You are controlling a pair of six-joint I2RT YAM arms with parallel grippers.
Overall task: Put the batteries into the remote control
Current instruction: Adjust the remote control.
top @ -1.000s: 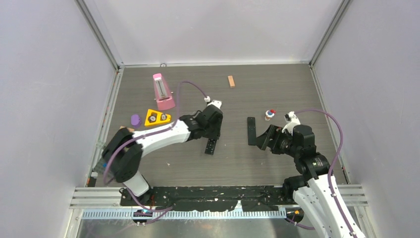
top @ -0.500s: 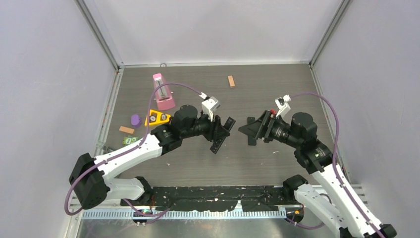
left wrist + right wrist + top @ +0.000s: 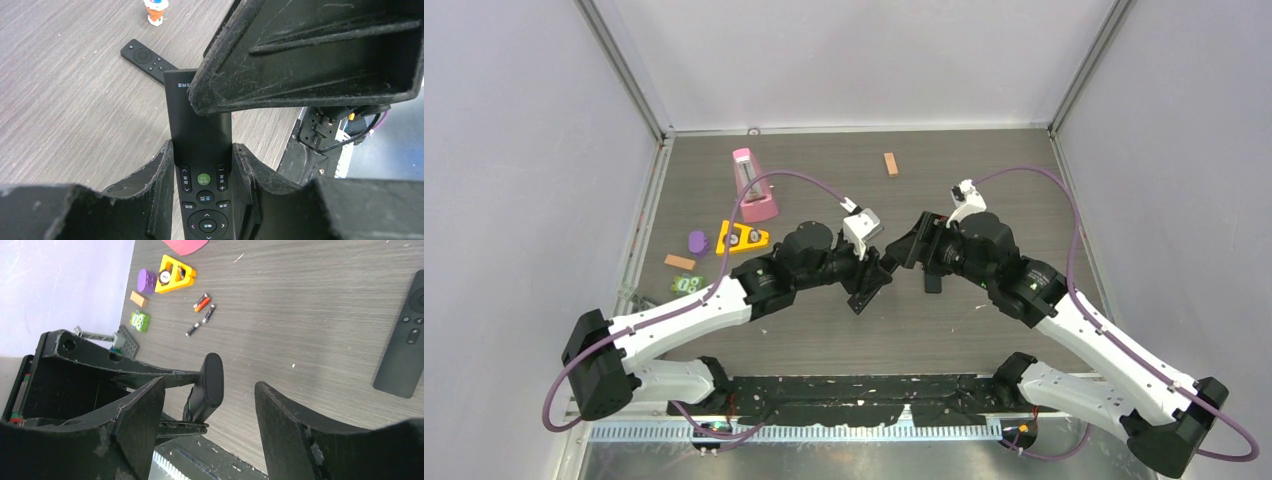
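My left gripper is shut on the black remote control, button face toward the camera, and holds it in the air above the table. In the top view the left gripper and the remote control meet my right gripper at mid-table. The right gripper is open, and the remote control's free end sits between its fingers without touching them. Four batteries lie loose on the table near the yellow piece, hidden in the top view.
A second black remote lies flat right of centre. A pink metronome, yellow triangle, purple piece, green piece and small orange block lie at the left. Another orange block lies at the back, a small figure beyond the second remote.
My left gripper lifted the remote control off the table and turned it toward the right arm. My right gripper swung left onto the remote's free end, its jaws narrowing a little.
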